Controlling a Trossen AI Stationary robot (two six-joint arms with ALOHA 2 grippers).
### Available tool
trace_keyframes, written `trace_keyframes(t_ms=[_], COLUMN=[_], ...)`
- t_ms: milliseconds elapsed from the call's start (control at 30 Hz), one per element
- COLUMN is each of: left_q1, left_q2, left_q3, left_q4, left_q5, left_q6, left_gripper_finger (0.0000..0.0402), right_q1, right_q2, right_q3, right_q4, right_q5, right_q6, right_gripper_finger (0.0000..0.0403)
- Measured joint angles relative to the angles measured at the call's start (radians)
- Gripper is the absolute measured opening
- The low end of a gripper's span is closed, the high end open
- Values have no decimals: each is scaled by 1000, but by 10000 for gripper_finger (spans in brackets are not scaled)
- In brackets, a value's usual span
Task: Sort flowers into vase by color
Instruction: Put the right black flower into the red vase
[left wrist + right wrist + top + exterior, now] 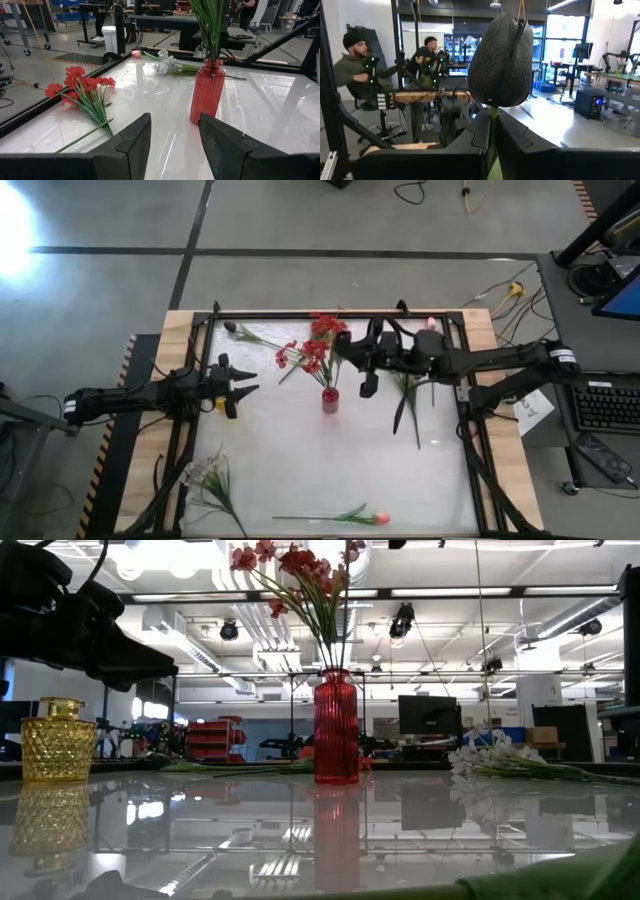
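A red ribbed vase [330,399] stands mid-table and holds red sprays; it also shows in the low view [336,725] and the left wrist view [206,95]. My right gripper [366,370] hovers just right of the vase, shut on a dark bud flower [501,60]. My left gripper [240,383] is open and empty at the table's left, facing the vase [175,135]. A loose red spray [298,356] lies behind the vase. Another dark bud [232,328] lies at the far left, a white spray [205,475] at the near left and a pink bud [380,519] at the near edge. My right gripper pinches the green stem [493,142] just below the dark bud, between its two fingers. The bud stands out beyond the fingertips. The rest of the stem runs down between the fingers.
A yellow glass bottle [58,740] stands by my left gripper. Green stems and pale flowers [408,395] lie under my right arm, and a pink bud [430,323] lies at the far right. A black frame [200,380] borders the table. People sit beyond it [355,70].
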Motion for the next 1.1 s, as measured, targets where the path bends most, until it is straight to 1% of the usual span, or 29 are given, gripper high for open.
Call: trace_keyframes(t_ms=[467, 600, 700, 900, 1000, 1100], left_q1=[0, 0, 0, 0, 0, 0], left_q2=[0, 1, 1, 1, 1, 1], left_q3=[0, 0, 0, 0, 0, 0], left_q4=[1, 0, 0, 0, 0, 0], left_q5=[0, 0, 0, 0, 0, 0], left_q6=[0, 0, 0, 0, 0, 0], left_gripper_finger=[155, 155, 155, 155, 155, 155], right_q1=[0, 0, 0, 0, 0, 0], right_q2=[71, 97, 119, 122, 96, 58], right_q3=[0, 0, 0, 0, 9, 24], right_q4=[-140, -157, -169, -227, -331, -463], right_q5=[-1, -25, -26, -27, -27, -68], right_q6=[53, 56, 74, 122, 137, 131], right_gripper_finger=[13, 20, 44, 111, 140, 165])
